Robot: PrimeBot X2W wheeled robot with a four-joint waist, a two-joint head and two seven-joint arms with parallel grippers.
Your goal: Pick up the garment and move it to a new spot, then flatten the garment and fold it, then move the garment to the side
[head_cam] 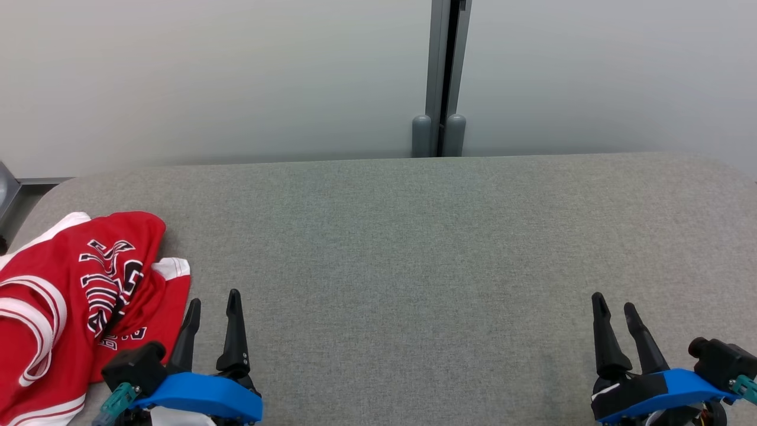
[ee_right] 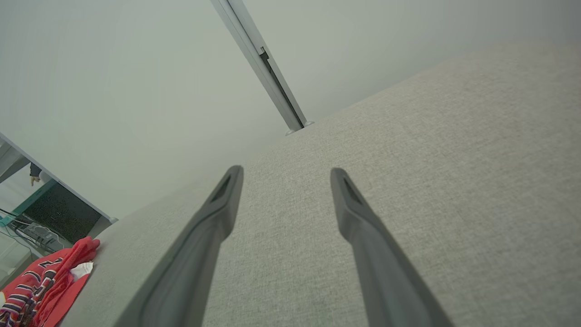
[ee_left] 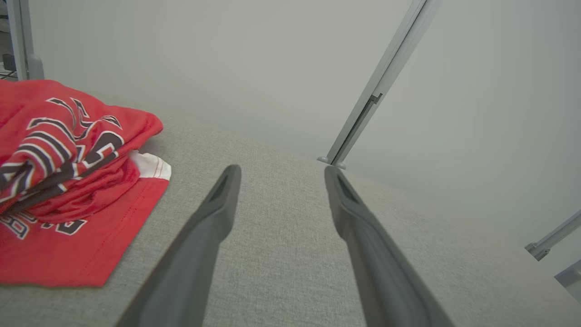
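The garment [head_cam: 83, 296] is a red jersey with white trim and black-and-white lettering, bunched at the left end of the grey surface. It also shows at the left of the left wrist view, the garment [ee_left: 68, 181], and small at the lower left of the right wrist view, the garment [ee_right: 45, 281]. My left gripper [head_cam: 213, 302] stands open just right of the garment's edge, not touching it, nothing between its fingers [ee_left: 218, 204]. My right gripper [head_cam: 615, 305] is open over bare fabric at the lower right, far from the garment.
The grey padded surface [head_cam: 414, 248] stretches wide between the grippers. A pale wall with a grey vertical post [head_cam: 440, 77] runs behind its far edge. The surface's rounded left corner lies just past the garment.
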